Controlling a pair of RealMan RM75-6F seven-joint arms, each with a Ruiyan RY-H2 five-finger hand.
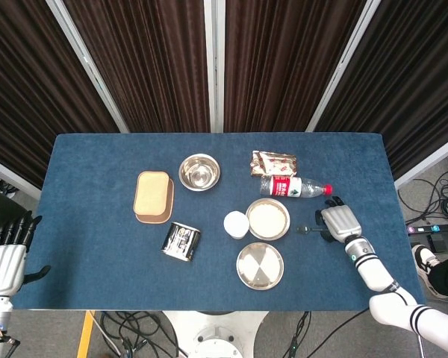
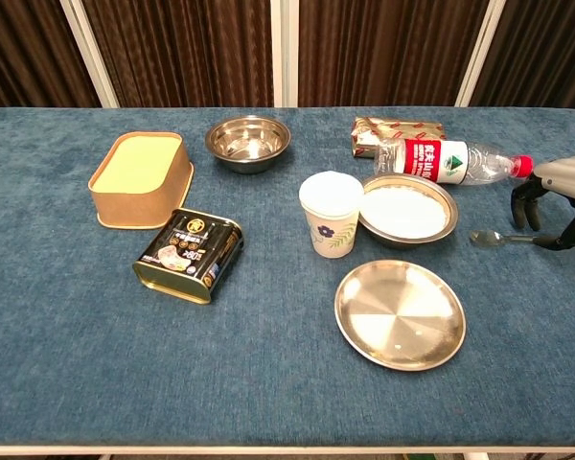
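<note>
The counter (image 2: 57, 383) was covered in deep blue cloth. The water bottle (image 2: 448, 160) was clear with a red cap and a red, white and green label. The paper cup (image 2: 330, 215) was white with a dark flower print. The tin (image 2: 189, 255) was black with gold lettering. The box (image 2: 141, 178) was tan. The bowls (image 2: 248, 142) and plate (image 2: 400, 314) were shiny silver. The right hand (image 2: 554, 196) was grey with black fingers (image 2: 523, 204).

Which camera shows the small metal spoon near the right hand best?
The chest view: the small metal spoon lies in plain sight, bowl toward the plates, its handle running under the right hand. In the head view the spoon is tiny, its handle mostly covered by that hand.
</note>
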